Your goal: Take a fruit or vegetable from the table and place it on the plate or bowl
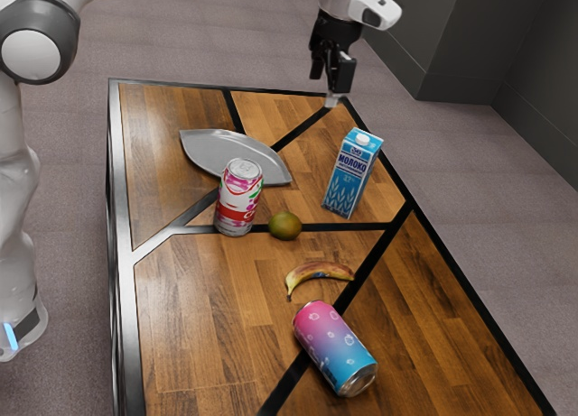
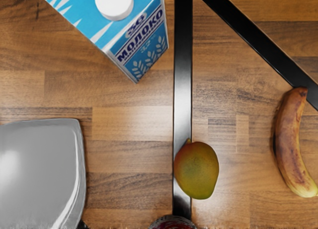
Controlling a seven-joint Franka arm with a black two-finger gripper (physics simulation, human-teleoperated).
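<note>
Reach not yet begun: the black two-finger pincer [image 1: 332, 73] hangs spread and empty above the wooden surface's [image 1: 208, 299] far edge. The green-yellow mango [image 1: 284, 225] lies mid-surface, near the grey metal plate [image 1: 212, 145]. The next move is probably a descent over the mango.

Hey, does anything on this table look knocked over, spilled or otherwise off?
Yes, the pink and blue can lies on its side near the banana, while the red and white can and the milk carton stand upright. No spill shows around it. The banana has brown patches, so it looks overripe.
</note>
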